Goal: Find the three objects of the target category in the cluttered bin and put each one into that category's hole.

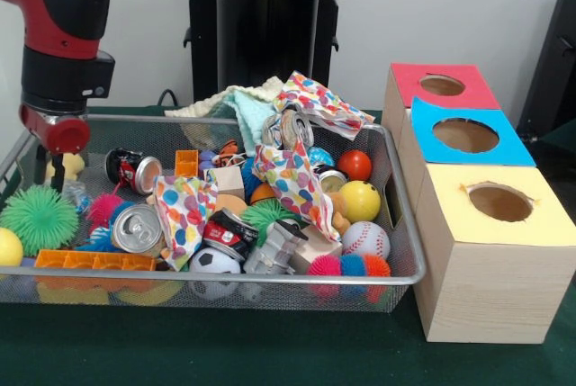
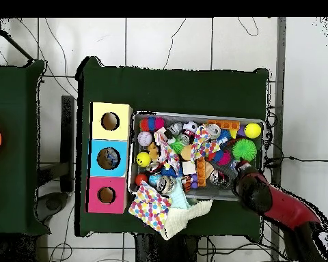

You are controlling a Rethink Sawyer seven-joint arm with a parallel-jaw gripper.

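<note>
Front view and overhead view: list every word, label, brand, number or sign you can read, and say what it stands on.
No text can be read in either view.
Cans: printed labels show, too blurred to read.
Boxes: plain coloured tops with holes, no lettering.
Dotted cloths: pattern only, no words.
Arm: no marking visible.

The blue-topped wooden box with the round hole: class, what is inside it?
The blue-topped wooden box shows only a dim brown interior through its round hole. No object is visible; the lid covers the remainder.
</note>
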